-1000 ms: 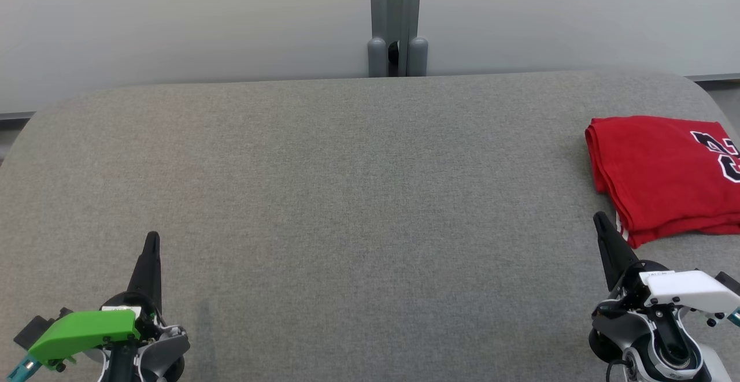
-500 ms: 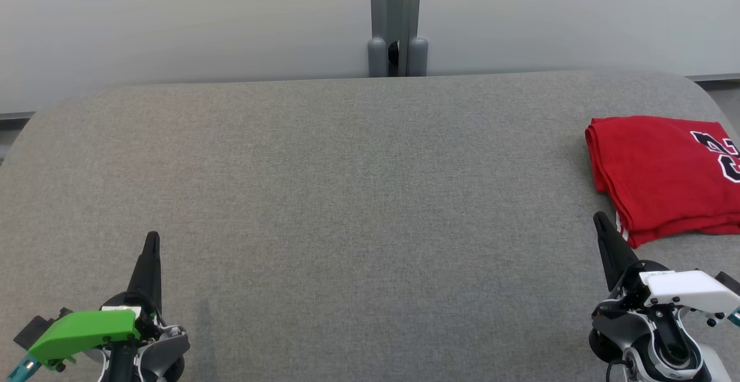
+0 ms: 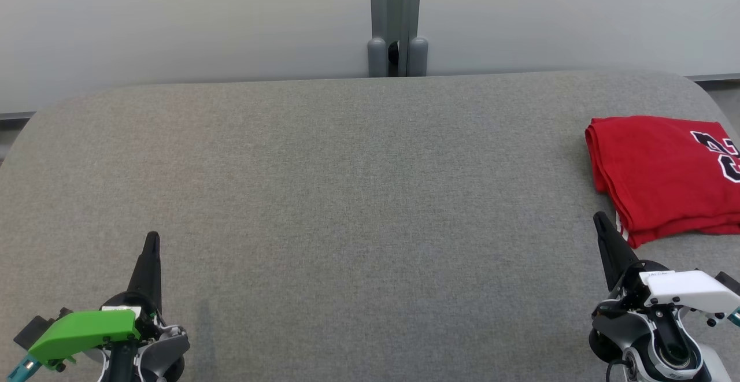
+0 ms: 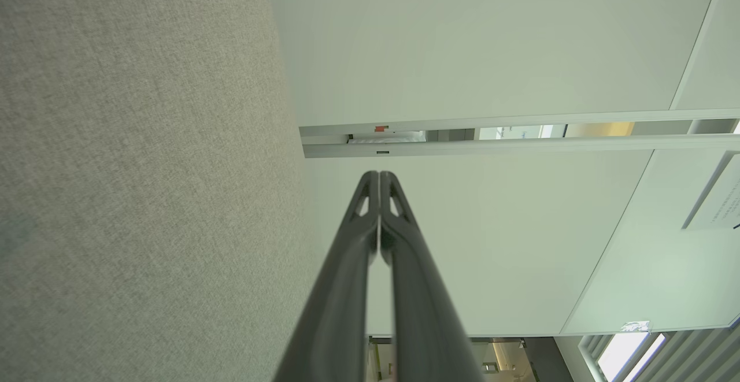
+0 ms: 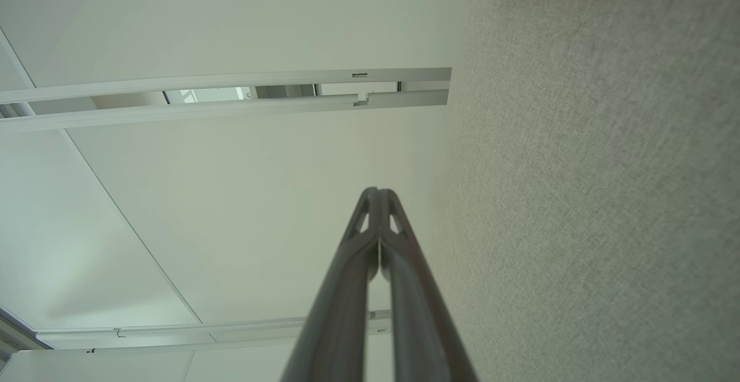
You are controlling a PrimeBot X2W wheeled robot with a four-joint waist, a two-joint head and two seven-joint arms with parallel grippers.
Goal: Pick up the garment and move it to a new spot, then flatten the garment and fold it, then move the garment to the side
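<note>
While my left gripper (image 3: 151,240) and right gripper (image 3: 599,218) sit pinched together, empty, the folded red jersey (image 3: 653,174) lies at the grey table's (image 3: 347,197) right side; my right fingertip, just beside its corner, could snag the folds.

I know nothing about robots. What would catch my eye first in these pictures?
The folded red garment stands out most, lying at the right edge of the wide grey table. Next come the two dark pointed grippers at the head view's bottom corners: the left gripper, green at its base, and the right gripper, white at its base. Both are shut and hold nothing.
</note>
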